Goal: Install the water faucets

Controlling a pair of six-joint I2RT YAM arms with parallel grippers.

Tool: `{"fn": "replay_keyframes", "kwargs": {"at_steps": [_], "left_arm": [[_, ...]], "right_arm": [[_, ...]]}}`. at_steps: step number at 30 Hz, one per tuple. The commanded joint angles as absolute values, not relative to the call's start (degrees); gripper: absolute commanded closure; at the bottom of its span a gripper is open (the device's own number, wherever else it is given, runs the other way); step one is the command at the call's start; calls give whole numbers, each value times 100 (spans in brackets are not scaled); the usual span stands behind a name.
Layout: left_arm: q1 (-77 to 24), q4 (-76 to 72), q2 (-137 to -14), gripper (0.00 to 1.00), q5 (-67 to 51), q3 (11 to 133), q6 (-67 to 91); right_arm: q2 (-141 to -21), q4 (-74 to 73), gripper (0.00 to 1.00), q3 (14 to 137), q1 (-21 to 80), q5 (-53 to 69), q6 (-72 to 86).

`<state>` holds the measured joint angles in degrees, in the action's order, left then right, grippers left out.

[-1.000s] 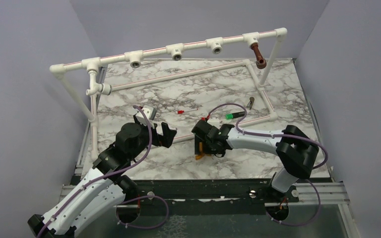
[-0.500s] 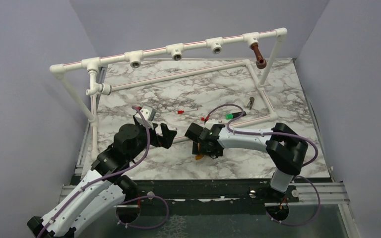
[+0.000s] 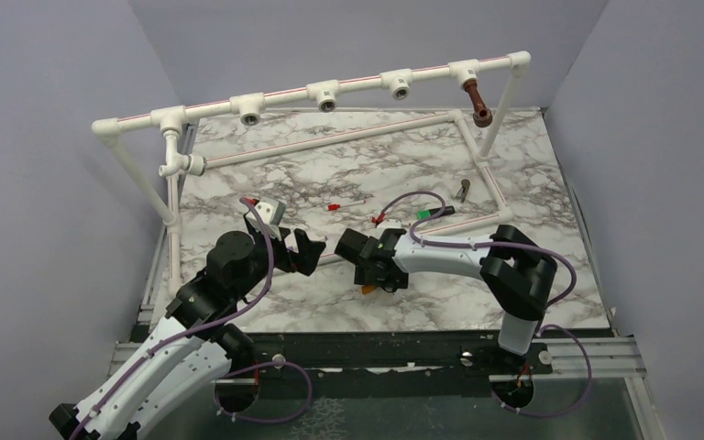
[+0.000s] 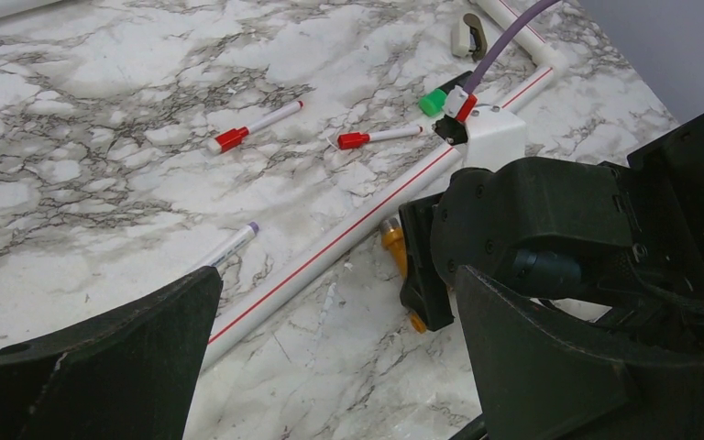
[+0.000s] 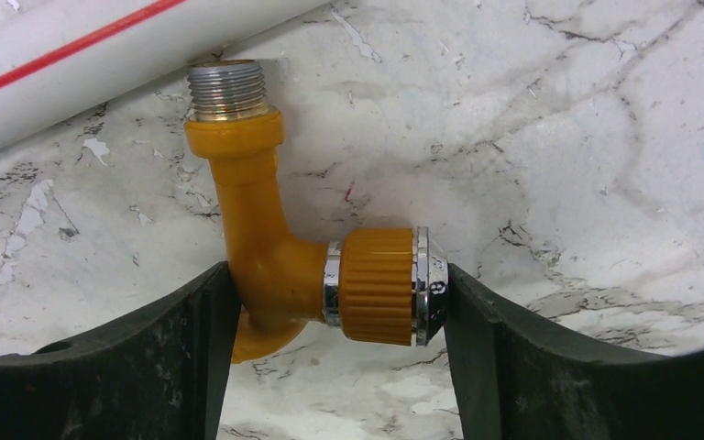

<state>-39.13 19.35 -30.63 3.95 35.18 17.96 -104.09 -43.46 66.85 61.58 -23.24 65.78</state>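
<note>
Scene: marble table (image 3: 330, 174) with a white pipe frame (image 3: 357, 81) standing along its far and left sides; both arms reach in from the near edge.
Orange-yellow faucet (image 5: 275, 275): lies flat on the marble near the front centre. Its threaded metal end points at a red-striped pipe (image 5: 73, 64) lying on the table. The thread sits right at the pipe wall; whether they touch cannot be told. The side branch with the ribbed knob and silvery cap points sideways.
Right gripper (image 5: 339, 289): down over the orange-yellow faucet, clamped across it. One finger is against the elbow, the other against the silvery cap.
Left gripper (image 4: 337, 280): fingers spread wide apart, nothing between them. It hangs above the table just left of the right gripper and faces it.
Dark brown faucet (image 3: 478, 103): hangs from the rightmost tee on the top rail of the frame, spout slanting down.
Tee fittings (image 3: 327, 96): three more along the top rail show open mouths.
Loose items: two red-capped markers (image 4: 252, 126), a green-handled tool (image 3: 433, 214) and a purple-tipped pen (image 4: 229, 249) lie on the marble, apart from both grippers.
</note>
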Motion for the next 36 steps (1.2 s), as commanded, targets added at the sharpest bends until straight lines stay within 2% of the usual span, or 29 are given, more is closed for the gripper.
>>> {"fn": "replay_keyframes", "kwargs": {"at_steps": [1,8,16,20,26,36], "left_arm": [[-3937,1866,-3003,1,522,3522,1828],[-3937,1972,-3005,1,872,3553,1841],[-3936,2215,-3470,1,1297,3772,1825],[-3929,2337,-3889,1,1308,3907,1848],[-3852,2400,-4693,1,831,4167,2110],[-3479,2522,-5267,1,-1125,4567,2686]], "right_arm": [[-10606,-4558,32,6803,6239,-2680,6637],[-10218,-4402,73,6579,6260,-2770,6290],[-9094,-3350,86,5733,6258,-2682,5031],[-8490,-2821,99,5338,6258,-2595,4280],[-7808,-1876,100,4888,6258,-2039,2918],[-7205,-594,99,4364,6258,-856,350]]}}
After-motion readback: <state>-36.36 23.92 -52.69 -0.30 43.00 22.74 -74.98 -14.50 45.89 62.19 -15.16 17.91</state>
